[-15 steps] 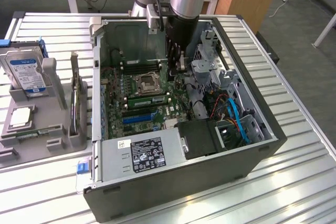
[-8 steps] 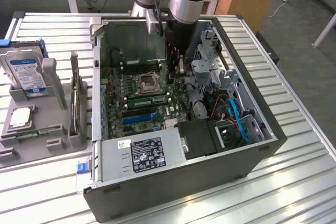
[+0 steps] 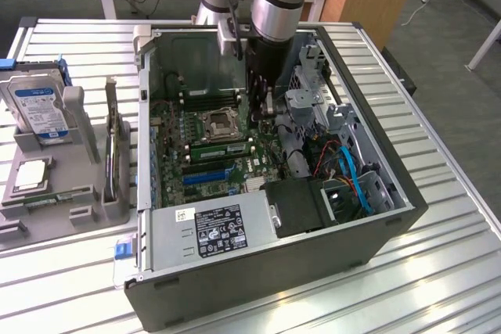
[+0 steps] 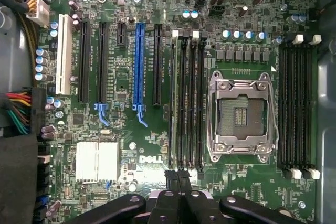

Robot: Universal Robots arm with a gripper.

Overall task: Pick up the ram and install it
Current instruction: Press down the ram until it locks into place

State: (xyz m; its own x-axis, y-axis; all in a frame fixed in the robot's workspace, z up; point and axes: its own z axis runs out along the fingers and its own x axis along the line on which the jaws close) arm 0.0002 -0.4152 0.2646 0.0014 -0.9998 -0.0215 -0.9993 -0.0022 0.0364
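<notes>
The ram point(image 3: 223, 147) is standing on edge as a green stick in the bank of slots point(image 4: 188, 103) on the board point(image 4: 121, 145), between the open socket point(image 4: 241, 150) and the blue slot point(image 4: 139, 61). Whether it is being held fully down by the white latches point(image 4: 175, 33) cannot be told.

The gripper point(image 4: 178, 178) is being held shut over one end of that bank. Its fingertips point(image 4: 172, 178) are being pressed together with nothing between them. Contact with the stick's top edge cannot be confirmed.

The step in hand is being judged as seating the ram by pressing. To do it well:
- The push is best being kept straight down along the slot's line, so that the stick is not being tipped sideways.
- Force is best being shared between both ends, not loaded on one alone, until both latches are closing.
- The open socket alongside is best being kept clear of.

The board is being carried in the case point(image 3: 376, 217), which is lying open at the middle of the desk point(image 3: 462, 271). A tray point(image 3: 78, 217) is sitting towards the desk's edge at the exterior view's left.
</notes>
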